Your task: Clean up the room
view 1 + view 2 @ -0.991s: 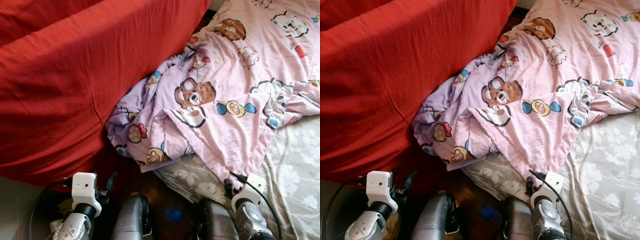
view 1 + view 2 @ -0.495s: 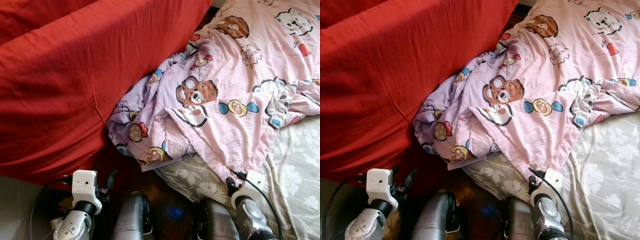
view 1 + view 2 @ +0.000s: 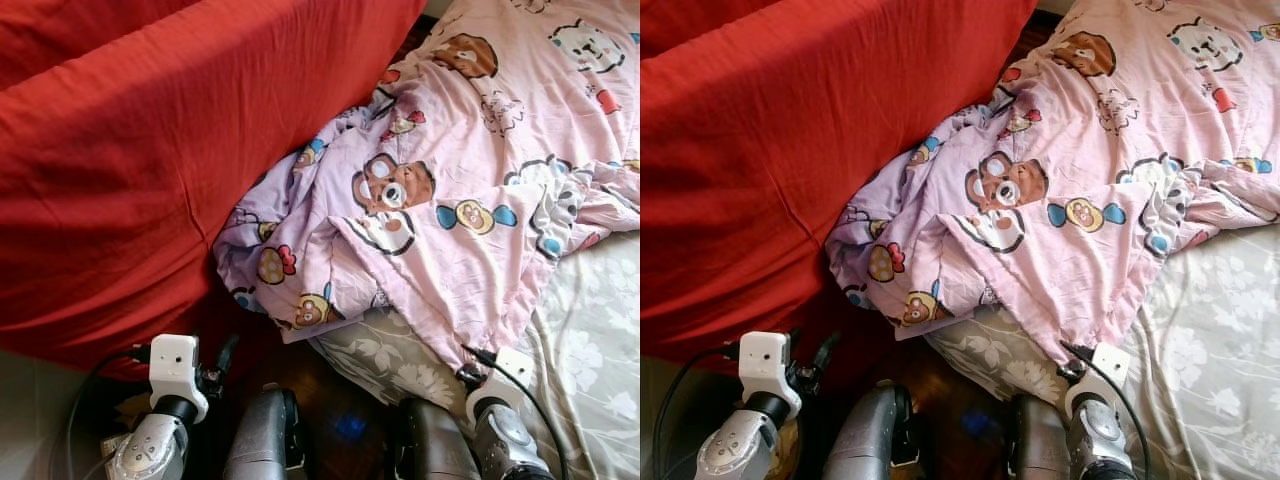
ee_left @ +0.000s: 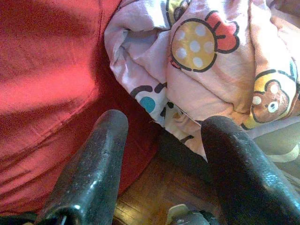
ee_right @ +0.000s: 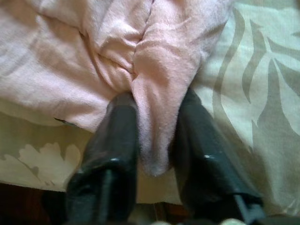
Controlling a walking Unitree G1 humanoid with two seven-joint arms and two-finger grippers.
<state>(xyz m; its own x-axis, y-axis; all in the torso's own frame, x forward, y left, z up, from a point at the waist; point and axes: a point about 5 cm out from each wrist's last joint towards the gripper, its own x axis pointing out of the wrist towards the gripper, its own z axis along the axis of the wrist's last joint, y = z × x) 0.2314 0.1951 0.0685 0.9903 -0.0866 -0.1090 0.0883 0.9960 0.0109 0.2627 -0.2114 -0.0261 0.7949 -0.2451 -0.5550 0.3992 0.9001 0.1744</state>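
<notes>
A pink cartoon-print blanket point(image 3: 450, 190) lies crumpled across the bed, its lower edge hanging over the bed's corner. In the right wrist view my right gripper point(image 5: 157, 101) is shut on a fold of the pink blanket point(image 5: 154, 84) at that lower corner; from the head it shows as the right gripper point(image 3: 468, 375) at the blanket's tip. My left gripper point(image 4: 164, 124) is open above the floor, pointing at the bunched left end of the blanket point(image 4: 206, 61) without touching it. From the head, the left gripper point(image 3: 222, 358) sits low beside the red cover.
A big red cover point(image 3: 150, 170) drapes the left half of the scene, right against the blanket. A grey floral sheet point(image 3: 590, 320) covers the bed under the blanket. Dark wooden floor point(image 3: 330, 400) shows between my legs, with black cables by the left arm.
My left wrist has shifted slightly right. The right gripper keeps its hold on the blanket fold, and the blanket lies as before.
</notes>
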